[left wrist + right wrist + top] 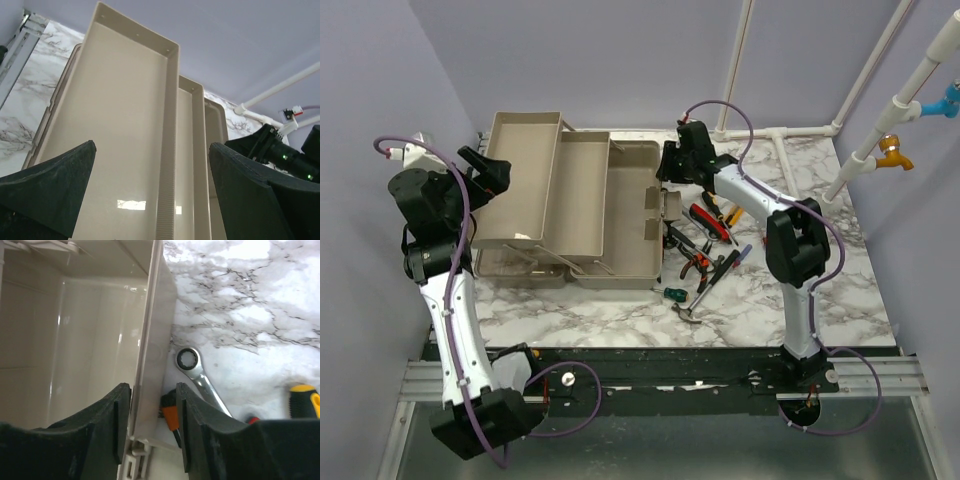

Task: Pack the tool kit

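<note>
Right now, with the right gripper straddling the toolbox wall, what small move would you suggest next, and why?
I would probably close the right gripper on the toolbox wall to steady the box: a sliver of gap shows beside one finger, the left gripper hangs open facing the empty top tray, and the wrench lies outside.

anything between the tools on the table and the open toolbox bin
Only the toolbox's own right wall, which the right gripper straddles. The wrench lies just outside it; the trays are swung left, leaving the bin uncovered.
</note>
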{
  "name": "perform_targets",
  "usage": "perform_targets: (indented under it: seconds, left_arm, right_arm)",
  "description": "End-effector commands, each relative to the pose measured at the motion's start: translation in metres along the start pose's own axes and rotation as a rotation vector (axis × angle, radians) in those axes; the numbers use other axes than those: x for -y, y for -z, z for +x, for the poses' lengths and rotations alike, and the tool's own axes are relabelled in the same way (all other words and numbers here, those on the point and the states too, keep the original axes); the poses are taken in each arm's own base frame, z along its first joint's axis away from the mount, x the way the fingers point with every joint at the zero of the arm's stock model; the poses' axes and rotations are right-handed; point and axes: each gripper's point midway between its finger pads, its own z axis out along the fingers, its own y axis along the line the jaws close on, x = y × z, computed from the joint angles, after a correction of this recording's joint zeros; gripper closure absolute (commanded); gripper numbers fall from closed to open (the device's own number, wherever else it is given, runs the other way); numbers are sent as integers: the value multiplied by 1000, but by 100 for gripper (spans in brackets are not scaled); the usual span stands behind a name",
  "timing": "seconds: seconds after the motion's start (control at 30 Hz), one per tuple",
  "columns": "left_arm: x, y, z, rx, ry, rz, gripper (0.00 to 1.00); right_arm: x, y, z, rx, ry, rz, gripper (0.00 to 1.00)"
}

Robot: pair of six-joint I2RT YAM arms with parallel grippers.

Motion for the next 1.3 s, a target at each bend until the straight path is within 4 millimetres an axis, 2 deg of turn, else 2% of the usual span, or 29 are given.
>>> perform_targets:
  seconds: [0.0,0.17,0.27,0.33,0.47,0.6,0.7,0.73,0.97,1.1,1.17,1.27]
  left_arm:
    - [25,30,1,9,-120,25,1]
    - [42,47,25,-30,-147,78,1]
    - [55,54,44,-66,-164,123,1]
    - [66,59,58,-91,-165,169,1]
    - [85,71,87,-137,-171,258,2]
    - [95,86,114,-168,-173,329,2]
    - [101,93,134,-204,-133,373,2]
    - [105,95,139,-219,-114,395,2]
    - [132,107,177,-278,-64,532,2]
    - [142,124,202,-342,-58,583,2]
    - [145,132,217,-376,-59,605,2]
    - [143,139,239,-418,-64,606,2]
  right_arm:
    - [-4,42,-40,68,30,16,47]
    - [-5,71,-55,111,37,28,30]
    - [0,90,-57,130,47,48,21]
    - [3,109,-55,151,54,53,19]
    - [10,141,-41,187,73,41,19]
    - [20,170,-11,223,98,1,19]
    - [17,189,9,252,151,-82,19]
    - [17,190,21,245,161,-109,18]
    - [30,190,64,329,275,-178,18]
    - [25,177,81,269,326,-234,18]
    - [24,165,88,221,332,-242,17]
    - [22,150,89,208,334,-249,21]
